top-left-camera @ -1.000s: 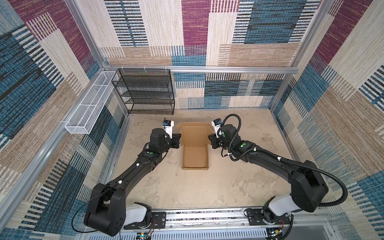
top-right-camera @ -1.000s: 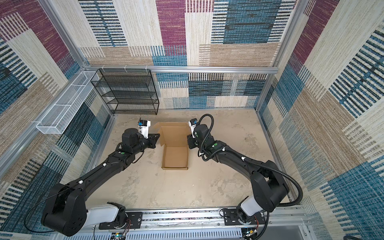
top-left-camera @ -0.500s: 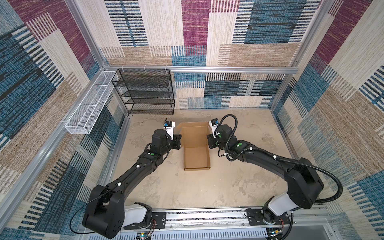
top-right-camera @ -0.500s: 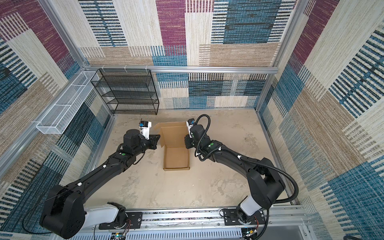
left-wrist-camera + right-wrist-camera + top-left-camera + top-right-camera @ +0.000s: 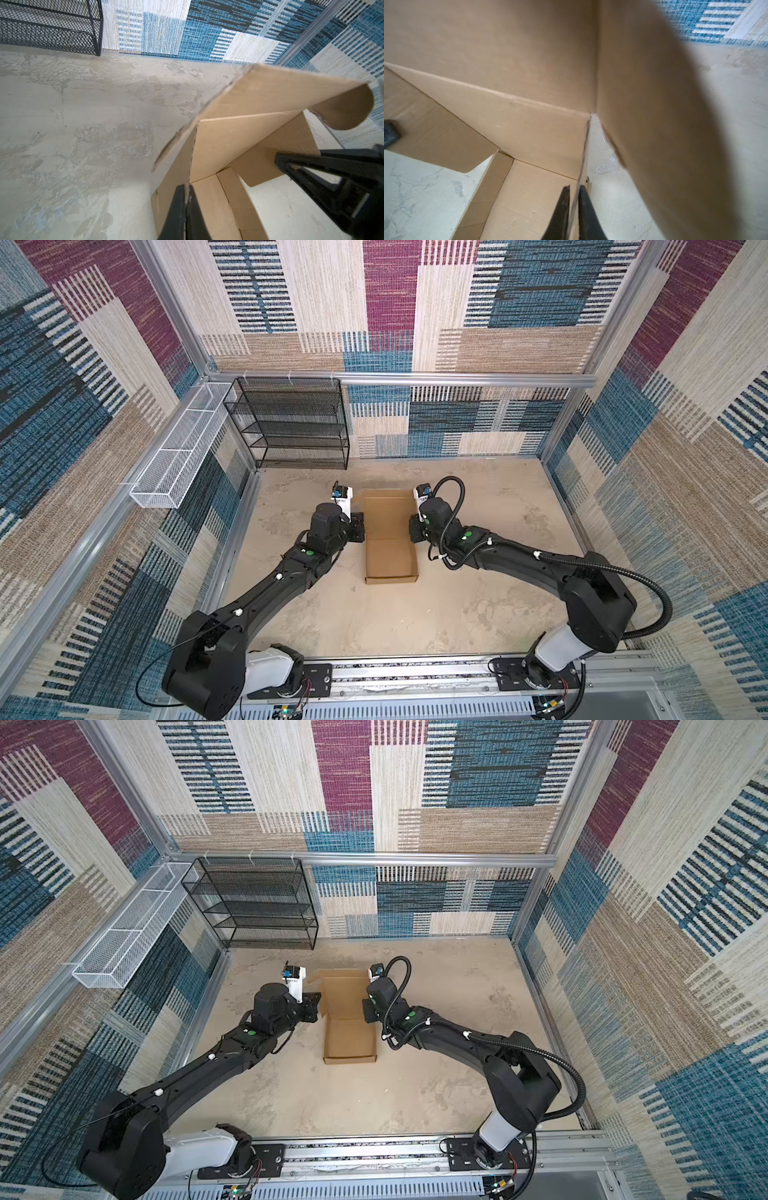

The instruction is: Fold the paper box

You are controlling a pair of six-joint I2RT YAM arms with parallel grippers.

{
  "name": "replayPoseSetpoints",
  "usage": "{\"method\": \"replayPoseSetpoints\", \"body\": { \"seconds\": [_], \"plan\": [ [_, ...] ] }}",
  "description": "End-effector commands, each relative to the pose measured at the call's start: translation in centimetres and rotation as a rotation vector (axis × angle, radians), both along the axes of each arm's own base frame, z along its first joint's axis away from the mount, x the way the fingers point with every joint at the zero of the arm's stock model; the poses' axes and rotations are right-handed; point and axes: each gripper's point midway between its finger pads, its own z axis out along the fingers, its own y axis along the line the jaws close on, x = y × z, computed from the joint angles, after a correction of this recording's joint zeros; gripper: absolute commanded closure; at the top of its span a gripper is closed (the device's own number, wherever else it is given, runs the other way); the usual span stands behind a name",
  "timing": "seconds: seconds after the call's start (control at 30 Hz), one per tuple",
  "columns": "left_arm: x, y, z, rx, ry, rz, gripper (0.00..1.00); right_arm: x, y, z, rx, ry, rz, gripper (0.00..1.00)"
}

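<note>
Paper box (image 5: 390, 560) open on top, lid up. Left gripper (image 5: 185, 199) pinches left wall tight. Right gripper (image 5: 573, 199) pinches right wall tight. Lid blurry up close.

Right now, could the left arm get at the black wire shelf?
Probably, but not at once. The left gripper is shut on a side wall of the paper box and must let go first. The bare floor before the black wire shelf leaves the way free.

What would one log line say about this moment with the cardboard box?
paper box: lid open | left gripper: shut on box's left side | right gripper: shut on box's right side
</note>
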Motion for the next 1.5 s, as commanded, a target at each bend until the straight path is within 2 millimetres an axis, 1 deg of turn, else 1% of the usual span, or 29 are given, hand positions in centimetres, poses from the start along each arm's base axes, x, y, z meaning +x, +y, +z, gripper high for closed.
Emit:
{"method": "replayPoseSetpoints", "body": {
  "seconds": [0.0,0.13,0.37,0.6,0.7,0.83,1.1,1.47],
  "plan": [
    [-0.2,0.3,0.1,-0.016,0.002,0.033,1.00,0.1,-0.2,0.6,0.006,-0.030,-0.038,0.87],
    [-0.6,0.5,-0.2,-0.017,0.006,0.049,1.00,-0.3,-0.3,0.8,0.014,-0.041,-0.052,0.87],
    [-1.5,0.7,-1.3,-0.034,0.030,0.082,1.00,-1.2,-0.3,0.2,0.027,-0.039,-0.059,0.87],
    [-2.2,0.4,-1.9,-0.035,0.042,0.091,1.00,-2.0,-0.3,0.0,0.035,-0.051,-0.062,0.88],
    [-2.4,0.1,-2.0,-0.040,0.049,0.085,0.97,-2.1,-0.3,0.1,0.032,-0.055,-0.061,0.88],
    [-2.6,-0.1,-2.2,-0.041,0.054,0.081,0.96,-2.2,-0.4,0.1,0.031,-0.059,-0.065,0.88],
    [-3.4,-0.5,-2.8,-0.045,0.067,0.075,0.98,-2.6,-0.5,-0.5,0.038,-0.048,-0.067,0.88],
    [-4.8,-0.2,-4.1,-0.043,0.085,0.094,0.98,-3.7,-0.8,-0.7,0.040,-0.057,-0.069,0.88]
  ]
}}
